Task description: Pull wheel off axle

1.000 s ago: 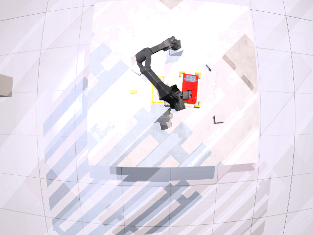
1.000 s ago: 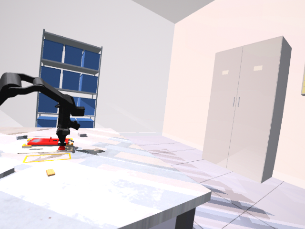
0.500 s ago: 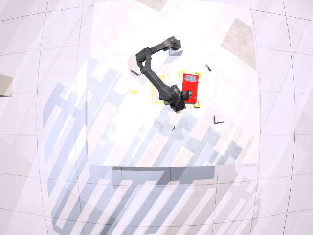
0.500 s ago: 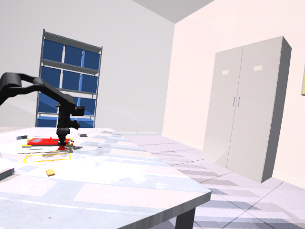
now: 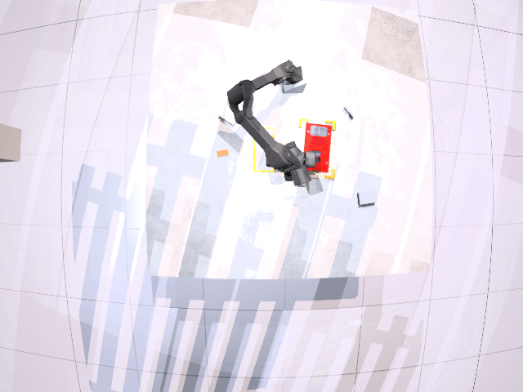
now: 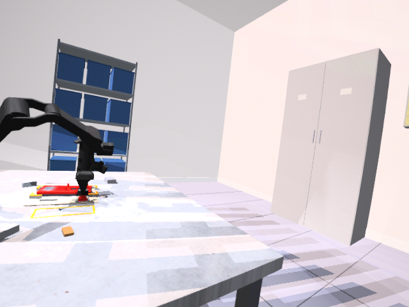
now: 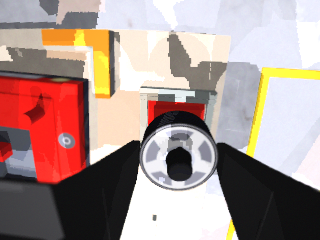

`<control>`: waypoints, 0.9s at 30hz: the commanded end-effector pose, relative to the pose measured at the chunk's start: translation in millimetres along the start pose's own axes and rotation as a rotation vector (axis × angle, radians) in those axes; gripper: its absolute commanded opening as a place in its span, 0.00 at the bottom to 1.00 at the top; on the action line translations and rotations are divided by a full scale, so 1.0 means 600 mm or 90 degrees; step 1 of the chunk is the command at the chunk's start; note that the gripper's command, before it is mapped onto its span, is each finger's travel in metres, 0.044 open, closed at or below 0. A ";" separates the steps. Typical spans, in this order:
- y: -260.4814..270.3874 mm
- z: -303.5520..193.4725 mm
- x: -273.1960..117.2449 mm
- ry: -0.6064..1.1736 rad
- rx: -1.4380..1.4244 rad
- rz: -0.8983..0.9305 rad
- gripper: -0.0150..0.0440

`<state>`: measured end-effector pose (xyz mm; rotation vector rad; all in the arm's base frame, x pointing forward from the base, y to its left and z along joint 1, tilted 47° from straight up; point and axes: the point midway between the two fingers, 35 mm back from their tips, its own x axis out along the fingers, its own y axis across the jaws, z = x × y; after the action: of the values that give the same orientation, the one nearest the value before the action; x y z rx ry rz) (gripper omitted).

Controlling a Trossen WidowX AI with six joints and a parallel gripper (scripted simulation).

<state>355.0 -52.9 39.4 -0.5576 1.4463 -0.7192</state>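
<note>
The wheel, black with a silver spoked hub, sits around the dark upright axle in the wrist view. A red base shows beneath it. My gripper points down and is shut on the wheel, one finger at each side. In the top view the arm hides the wheel and fingers. The marked area is a yellow outline on the table, beside the board that carries the axle. The arm covers part of it in the top view.
A red plate lies close beside the wheel, with yellow corner brackets. An orange block lies beyond the marked area. Dark angled pieces lie farther out.
</note>
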 end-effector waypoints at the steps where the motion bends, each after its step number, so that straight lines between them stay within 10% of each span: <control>1: 0.002 0.002 -0.012 -0.005 -0.002 0.002 0.25; 27: 0.002 0.002 -0.026 -0.006 -0.004 0.001 0.25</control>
<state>355.6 -52.6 40.8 -0.5514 1.4517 -0.7318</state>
